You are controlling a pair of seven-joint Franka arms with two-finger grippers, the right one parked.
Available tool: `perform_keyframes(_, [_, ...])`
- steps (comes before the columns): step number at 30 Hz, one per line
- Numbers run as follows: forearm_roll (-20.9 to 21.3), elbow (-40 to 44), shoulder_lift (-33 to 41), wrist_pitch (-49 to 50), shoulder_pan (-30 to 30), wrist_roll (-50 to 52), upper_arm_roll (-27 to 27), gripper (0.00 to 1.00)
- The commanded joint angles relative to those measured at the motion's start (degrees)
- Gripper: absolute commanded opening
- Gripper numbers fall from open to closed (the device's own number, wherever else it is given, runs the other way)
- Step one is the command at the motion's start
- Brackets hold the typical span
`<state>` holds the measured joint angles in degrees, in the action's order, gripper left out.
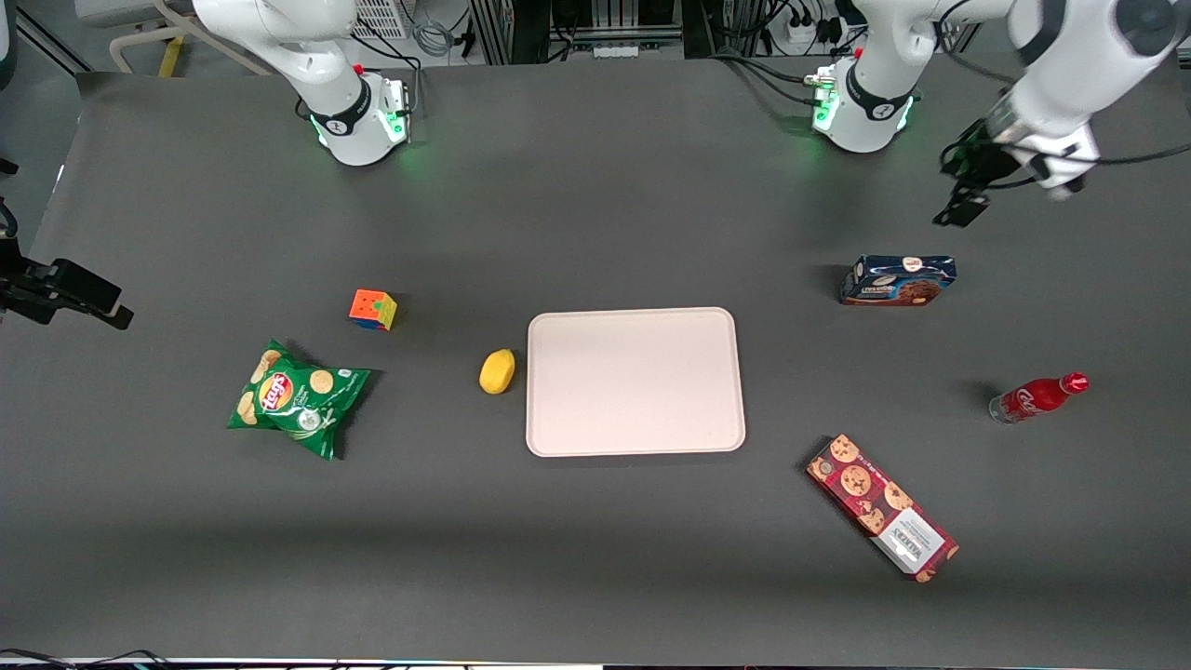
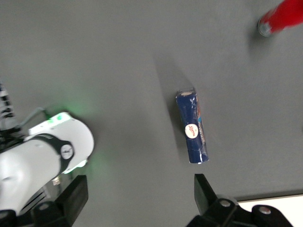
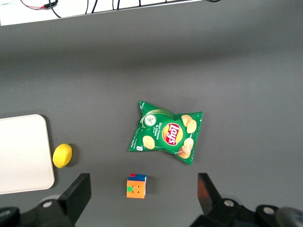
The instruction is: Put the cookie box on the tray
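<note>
The cookie box (image 1: 898,280) is a small dark navy box with brown cookie pictures, lying on the dark table toward the working arm's end. It also shows in the left wrist view (image 2: 192,126), its white oval logo up. The tray (image 1: 635,381) is a large pale pinkish-cream rectangle at the table's middle, with nothing on it; a corner shows in the left wrist view (image 2: 279,207). My left gripper (image 1: 963,205) hangs open and empty high above the table, farther from the front camera than the cookie box. Its fingers (image 2: 205,191) stand wide apart over bare table.
A long red cookie box (image 1: 881,507) lies nearer the front camera than the navy box. A red cola bottle (image 1: 1038,397) lies toward the working arm's end. A lemon (image 1: 497,371) sits beside the tray. A cube (image 1: 373,309) and a green chips bag (image 1: 297,398) lie toward the parked arm's end.
</note>
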<state>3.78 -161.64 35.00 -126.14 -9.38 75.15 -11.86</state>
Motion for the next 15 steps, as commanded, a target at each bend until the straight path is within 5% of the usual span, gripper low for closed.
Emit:
perform_keyframes(1, [0.79,-1.49,-8.53,-11.47,-0.64,1.76,0.17,1.0])
perform_keyframes(15, [0.79,-1.58,-23.05,-29.16,-0.72,2.37,0.17,1.0])
